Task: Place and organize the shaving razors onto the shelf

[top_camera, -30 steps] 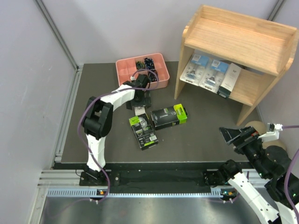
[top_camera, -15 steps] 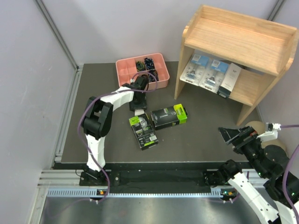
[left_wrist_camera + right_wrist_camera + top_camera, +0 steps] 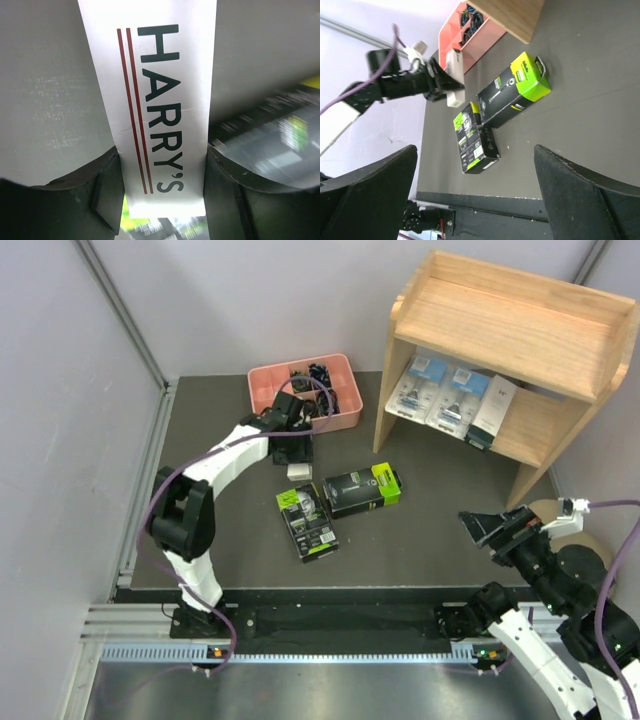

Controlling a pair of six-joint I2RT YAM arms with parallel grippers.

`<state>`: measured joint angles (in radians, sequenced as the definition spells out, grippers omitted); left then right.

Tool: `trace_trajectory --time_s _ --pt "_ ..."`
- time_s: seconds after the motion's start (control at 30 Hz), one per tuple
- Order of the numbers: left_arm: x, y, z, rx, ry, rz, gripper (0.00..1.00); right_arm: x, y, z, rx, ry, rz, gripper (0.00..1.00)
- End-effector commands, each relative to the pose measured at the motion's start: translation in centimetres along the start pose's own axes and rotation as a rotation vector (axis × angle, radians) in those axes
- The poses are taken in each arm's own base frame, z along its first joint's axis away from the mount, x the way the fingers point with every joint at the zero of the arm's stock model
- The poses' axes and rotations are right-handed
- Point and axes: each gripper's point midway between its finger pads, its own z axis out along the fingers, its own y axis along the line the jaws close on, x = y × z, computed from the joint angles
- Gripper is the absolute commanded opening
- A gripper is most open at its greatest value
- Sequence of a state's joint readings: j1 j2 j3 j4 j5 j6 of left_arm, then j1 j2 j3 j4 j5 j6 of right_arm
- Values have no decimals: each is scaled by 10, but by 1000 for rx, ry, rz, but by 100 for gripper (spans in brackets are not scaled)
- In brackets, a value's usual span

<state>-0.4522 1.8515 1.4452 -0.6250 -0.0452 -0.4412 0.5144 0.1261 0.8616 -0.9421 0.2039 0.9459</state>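
Note:
My left gripper [image 3: 292,447] [image 3: 161,165] is shut on a slim white razor box [image 3: 160,95] [image 3: 298,472] [image 3: 453,77] printed HARRY'S, just in front of the pink tray. Two black razor boxes with lime-green ends [image 3: 363,489] [image 3: 306,521] [image 3: 515,90] [image 3: 475,137] lie mid-table. The wooden shelf [image 3: 520,320] stands at the back right. Its lower tier holds two blue-card blister packs [image 3: 415,390] [image 3: 455,398] and a white box [image 3: 492,410]. My right gripper [image 3: 482,528] [image 3: 475,150] hangs open and empty near the table's front right.
A pink divided tray [image 3: 268,390] [image 3: 470,35] of small dark items sits at the back, right behind my left gripper. A grey wall runs along the left side and back. The shelf's left side panel [image 3: 388,400] stands right of the tray.
My left jaws have closed on the white box, and the left arm's elbow has swung out to the left. The right arm drifted slightly left.

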Motion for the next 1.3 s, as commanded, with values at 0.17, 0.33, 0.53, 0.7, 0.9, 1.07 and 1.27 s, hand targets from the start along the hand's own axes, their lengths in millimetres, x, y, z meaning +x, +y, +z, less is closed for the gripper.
trace_trajectory --time_s 0.17,0.33,0.53,0.7,0.9,1.07,1.27 --pt "-4 -69 -112 343 -148 184 27 7 34 16 -98 78 6 99" --pt "44 -129 -150 457 -174 335 27 21 42 25 -144 138 34 99" --pt "105 -195 -181 593 -146 423 28 38 40 35 -150 200 66 99" --pt "146 -243 -204 668 -132 497 27 46 30 40 -123 216 75 99" --pt "178 -280 -217 746 -107 542 27 56 27 45 -129 242 98 99" --pt "178 -287 -218 739 -136 547 26 59 23 46 -116 250 93 96" --pt "167 -283 -224 721 -189 538 27 59 24 47 -120 250 92 60"
